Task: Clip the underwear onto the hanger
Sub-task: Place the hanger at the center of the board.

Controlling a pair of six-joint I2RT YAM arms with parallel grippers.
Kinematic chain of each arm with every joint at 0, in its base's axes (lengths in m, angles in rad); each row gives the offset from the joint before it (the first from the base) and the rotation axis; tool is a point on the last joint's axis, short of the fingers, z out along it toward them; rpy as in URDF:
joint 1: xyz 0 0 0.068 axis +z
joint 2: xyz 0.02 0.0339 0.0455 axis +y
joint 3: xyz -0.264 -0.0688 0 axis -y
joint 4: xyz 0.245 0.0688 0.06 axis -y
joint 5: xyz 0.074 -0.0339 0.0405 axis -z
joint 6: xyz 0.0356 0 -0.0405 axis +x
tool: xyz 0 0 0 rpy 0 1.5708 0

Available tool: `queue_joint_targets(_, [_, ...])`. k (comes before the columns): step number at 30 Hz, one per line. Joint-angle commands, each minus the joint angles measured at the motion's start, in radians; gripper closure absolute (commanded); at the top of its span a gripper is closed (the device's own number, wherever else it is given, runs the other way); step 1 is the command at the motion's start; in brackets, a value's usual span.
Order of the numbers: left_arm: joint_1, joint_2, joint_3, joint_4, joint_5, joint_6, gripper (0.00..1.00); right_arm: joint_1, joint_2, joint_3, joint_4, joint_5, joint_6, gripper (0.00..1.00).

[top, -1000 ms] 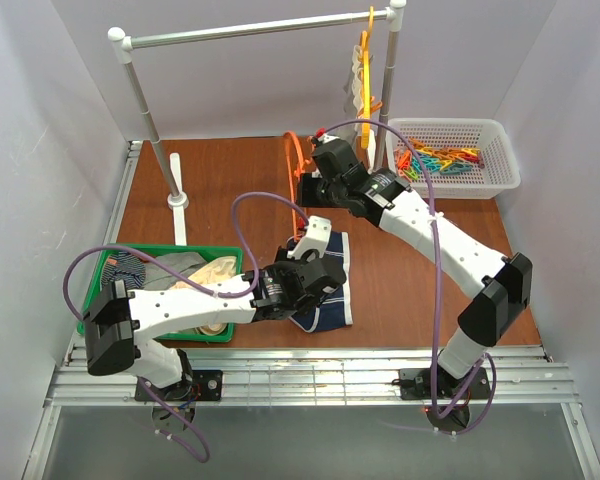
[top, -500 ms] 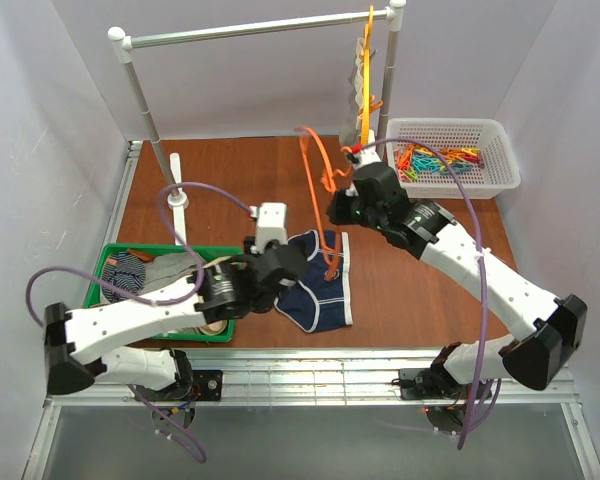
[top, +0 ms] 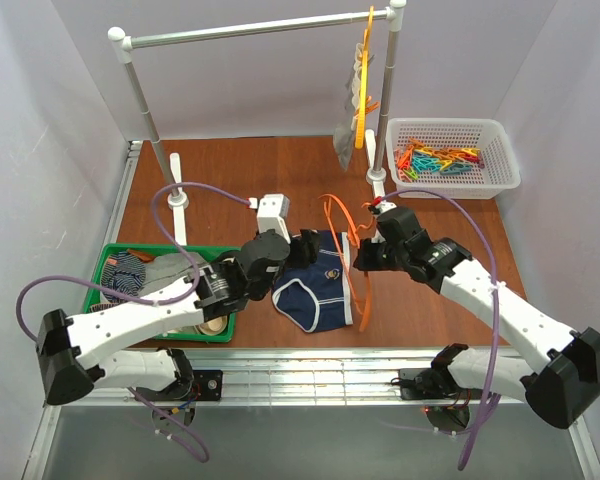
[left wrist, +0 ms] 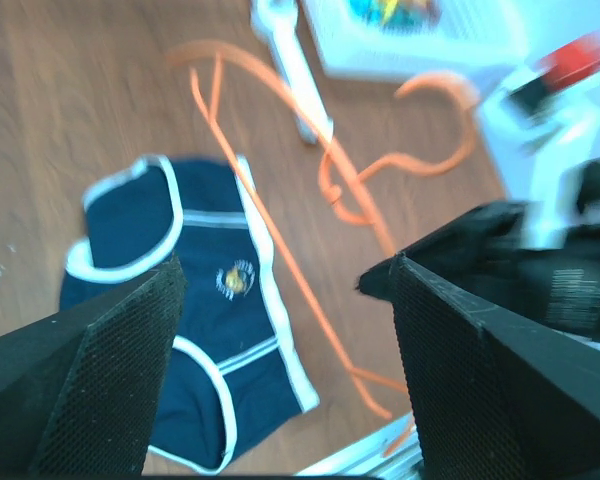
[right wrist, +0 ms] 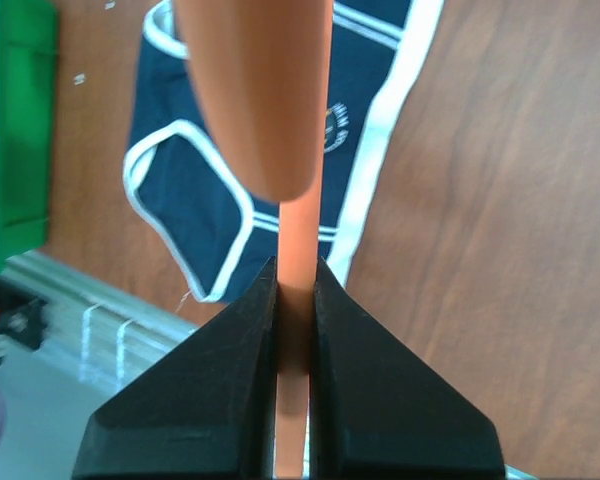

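The navy underwear point(top: 318, 285) with white piping lies flat on the brown table, also seen in the left wrist view point(left wrist: 195, 330) and the right wrist view point(right wrist: 215, 170). My left gripper point(top: 302, 250) hangs open just above its upper left edge, fingers wide with nothing between them point(left wrist: 280, 290). The red-orange hanger point(top: 357, 265) slants over the underwear's right edge, its thin frame crossing the table point(left wrist: 315, 190). My right gripper point(top: 364, 248) is shut on the hanger's bar point(right wrist: 295, 250), which passes straight between the closed fingers point(right wrist: 295, 280).
A green bin point(top: 120, 262) with other clothes sits at the left front. A white basket of coloured clips point(top: 450, 160) stands at the back right. The drying rack point(top: 250, 30) carries a yellow-orange hanger with grey underwear point(top: 358, 95); its white posts point(top: 178, 195) stand on the table.
My left gripper opened, let go of the underwear and drew back to the left. My right arm carried the hanger from the back down to the underwear's right edge.
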Motion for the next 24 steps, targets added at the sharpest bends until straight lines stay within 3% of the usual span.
queue_joint_targets(1, [0.048,0.04,-0.051,0.087,0.202,-0.039,0.28,-0.007,-0.077,-0.073,0.131,-0.119,0.064,0.99])
queue_joint_targets(9, [0.131,0.127,-0.137,0.242,0.416,-0.044,0.29,-0.009,-0.298,-0.28,0.224,-0.093,0.245,0.99])
queue_joint_targets(15, [0.194,0.23,-0.193,0.345,0.536,-0.05,0.36,-0.009,-0.245,-0.331,0.313,-0.114,0.313,0.99])
queue_joint_targets(24, [0.258,0.348,-0.168,0.399,0.678,0.031,0.37,-0.012,-0.257,-0.487,0.454,-0.076,0.41,0.99])
